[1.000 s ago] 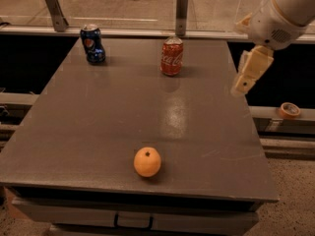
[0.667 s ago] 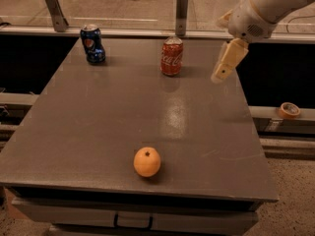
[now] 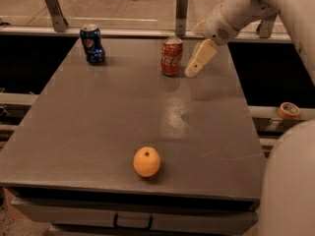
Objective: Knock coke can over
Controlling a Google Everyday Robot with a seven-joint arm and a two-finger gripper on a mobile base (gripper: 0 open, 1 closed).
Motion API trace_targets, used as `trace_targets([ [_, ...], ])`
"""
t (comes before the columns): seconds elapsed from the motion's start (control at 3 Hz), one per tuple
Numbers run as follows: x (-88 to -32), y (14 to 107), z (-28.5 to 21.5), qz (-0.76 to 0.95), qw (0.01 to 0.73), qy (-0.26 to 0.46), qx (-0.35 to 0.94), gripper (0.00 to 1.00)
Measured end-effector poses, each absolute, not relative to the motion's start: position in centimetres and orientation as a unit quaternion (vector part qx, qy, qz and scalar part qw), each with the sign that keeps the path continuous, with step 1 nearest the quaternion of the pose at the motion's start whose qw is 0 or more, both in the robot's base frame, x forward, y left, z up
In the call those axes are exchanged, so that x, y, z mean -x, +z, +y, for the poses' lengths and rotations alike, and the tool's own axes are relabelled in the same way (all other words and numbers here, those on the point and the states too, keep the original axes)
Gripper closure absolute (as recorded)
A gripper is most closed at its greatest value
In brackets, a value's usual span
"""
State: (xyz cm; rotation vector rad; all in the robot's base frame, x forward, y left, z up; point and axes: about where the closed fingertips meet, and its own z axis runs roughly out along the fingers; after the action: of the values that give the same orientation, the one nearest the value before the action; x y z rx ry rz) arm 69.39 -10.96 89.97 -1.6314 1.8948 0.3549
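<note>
The coke can (image 3: 171,56), red with white script and a silver top, stands upright at the far middle of the grey table (image 3: 98,127). My gripper (image 3: 193,71) hangs from the white arm that comes in from the upper right. Its cream fingers point down and to the left, just to the right of the can, a small gap away from it. The fingers are wide open.
A dark blue Pepsi can (image 3: 92,44) stands upright at the far left of the table. An orange (image 3: 146,162) lies near the front edge. A roll of tape (image 3: 289,110) sits on a ledge to the right. A rail with metal posts runs behind the table.
The arm has swung left and lower, bringing the gripper from beyond the table's right edge to just beside the coke can. The can still stands upright.
</note>
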Motion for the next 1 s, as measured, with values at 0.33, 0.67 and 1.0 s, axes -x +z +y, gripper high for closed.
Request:
trace_targets([
  [0.33,-70.8,88.2,-9.2,0.717,0.299,0.173,0.605,0.00],
  [0.67,-69.7,87.4,-7.5,0.708,0.284,0.219,0.608,0.00],
  [1.0,-66.3,88.6,-5.3,0.677,0.272,0.268,0.629,0.00],
])
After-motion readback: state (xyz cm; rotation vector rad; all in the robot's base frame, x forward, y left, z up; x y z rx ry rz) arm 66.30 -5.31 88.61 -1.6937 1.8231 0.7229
